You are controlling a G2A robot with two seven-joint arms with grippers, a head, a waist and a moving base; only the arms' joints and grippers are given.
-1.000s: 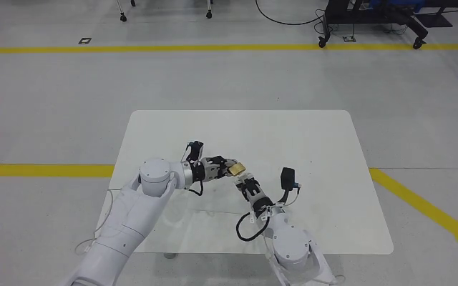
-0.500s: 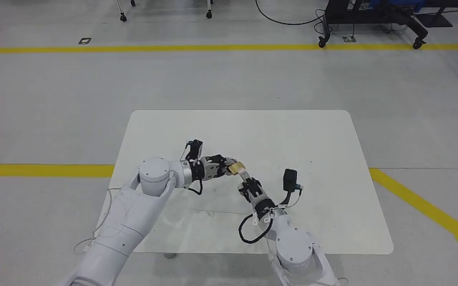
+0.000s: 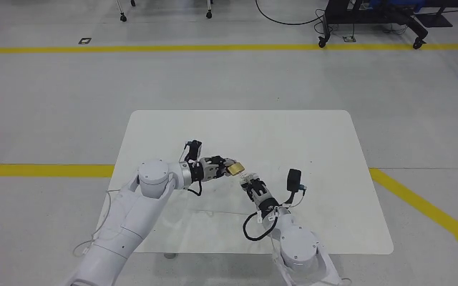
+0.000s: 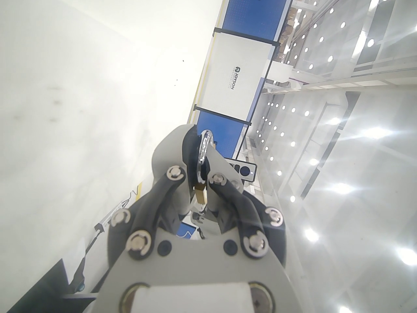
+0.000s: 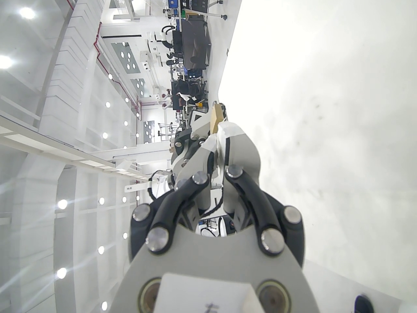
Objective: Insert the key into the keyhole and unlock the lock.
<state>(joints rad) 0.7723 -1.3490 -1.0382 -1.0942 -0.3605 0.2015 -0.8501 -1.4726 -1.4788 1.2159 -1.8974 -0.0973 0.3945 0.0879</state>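
Brass padlock (image 3: pixel 235 169) sits above the middle of the white table (image 3: pixel 308 132), right where your two arms meet, and it is off the table surface. Your left hand (image 3: pixel 223 166) comes in from the left side of the top view, and its fingers are drawn together on the lock's chrome shackle (image 4: pixel 204 146). In the left wrist view, that left hand (image 4: pixel 199 151) pinches the shackle edge-on at the fingertips. A narrow strip of the padlock's (image 4: pixel 201 195) brass body shows through the gap between the fingers. Your right hand (image 3: pixel 247 183) reaches up from the near edge of the table, and its tips are just beside the lower side of the lock. In the right wrist view, the right hand (image 5: pixel 220 135) has its white-taped fingers (image 5: pixel 234 131) closed tip to tip. The padlock (image 5: pixel 216 118) stands edge-on just past them, touching or almost touching. You cannot tell whether a key is pinched between those tips. On the grey floor, a yellow line (image 3: pixel 43 170) runs past the table on either side.
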